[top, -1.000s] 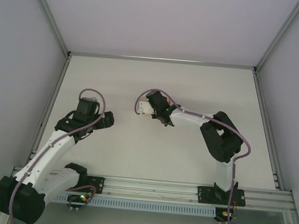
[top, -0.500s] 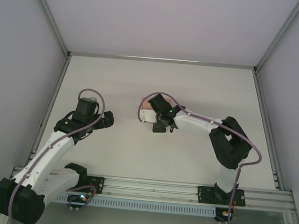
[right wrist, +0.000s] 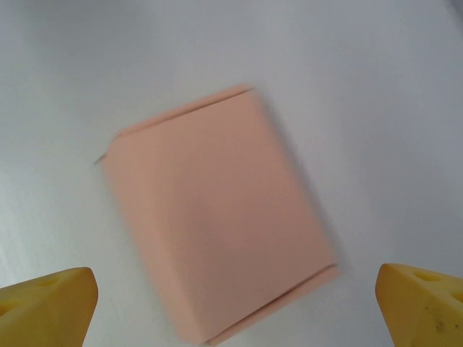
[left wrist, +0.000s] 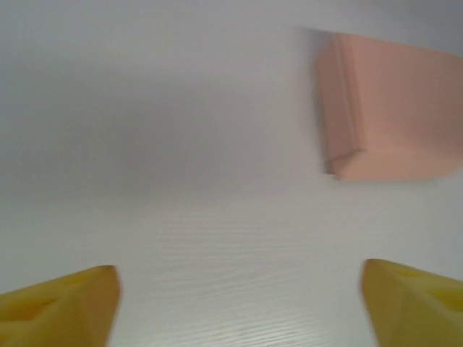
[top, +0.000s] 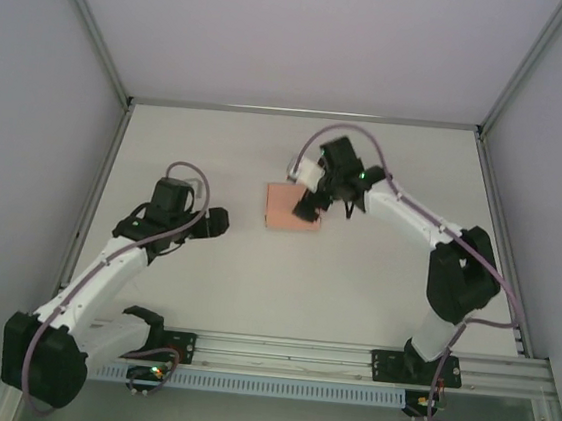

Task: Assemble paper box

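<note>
The paper box (top: 281, 211) lies flat on the counter (top: 217, 154), about mid-depth, with its long axis running roughly left to right and slightly skewed, so its short width faces the right tool's (right wrist: 235, 282) closing line. That tool hangs just over the box's right end, fingers spread wide and empty. The left tool (left wrist: 239, 269), also spread and empty, sits farther off to the box's left.

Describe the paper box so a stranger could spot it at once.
Start at the white table, walled on three sides. Near its middle, beneath the open right gripper, lies the paper box. It is the only salmon-pink thing there, a small plain rectangle amid white and black.
</note>
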